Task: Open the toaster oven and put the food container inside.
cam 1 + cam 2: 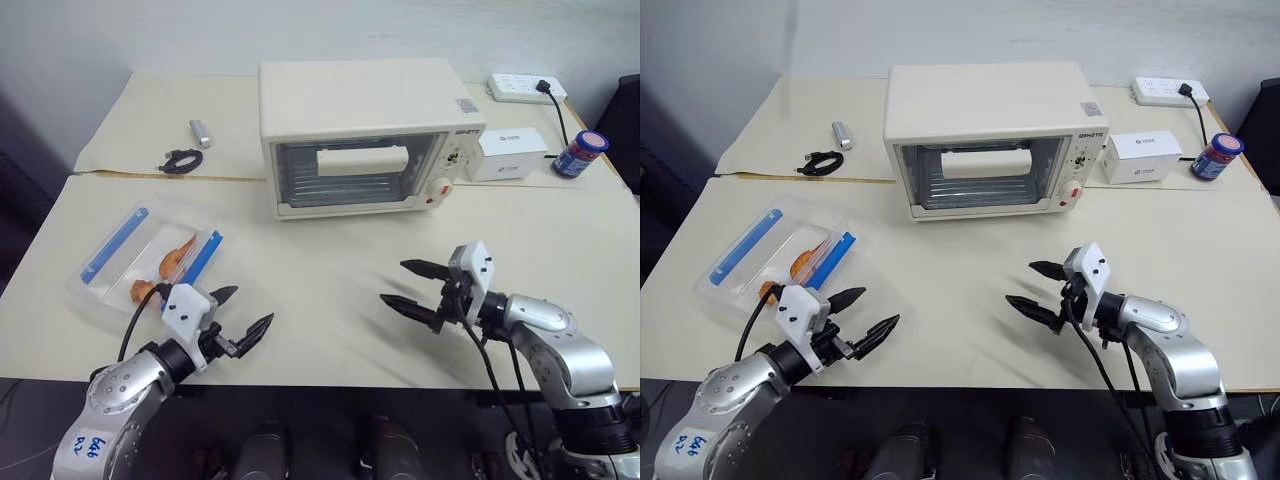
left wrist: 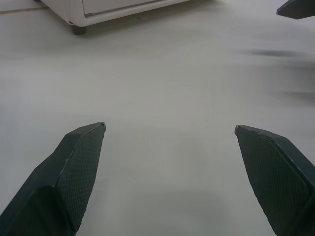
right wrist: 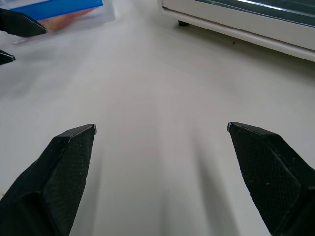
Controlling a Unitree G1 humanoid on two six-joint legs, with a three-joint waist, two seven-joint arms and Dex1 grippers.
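Pincers both spread wide and empty: left gripper [image 1: 243, 313] hovers over the near edge of the table [image 1: 330, 250], just beside the near corner of the food container [image 1: 145, 256]; right gripper [image 1: 412, 288] hangs above bare tabletop, well apart from everything. Neither touches anything. Outward from the left gripper, the food container lies flat on the table's left side, lid on, blue strips along its two long sides, orange-brown pieces inside. Its long axis runs diagonally, from the near-left toward the far-right, roughly aimed at the toaster oven [image 1: 365, 135]. That oven sits at the far middle of the table, glass door facing the robot and shut, white bar handle [image 1: 362, 160] across the upper part of the door, knobs on the right panel. Judgement: the task stands at its very start, door not yet opened. Next move likely calls for a gripper, probably the right, to reach forward to the handle and pull the door down, before the left one takes up the container.
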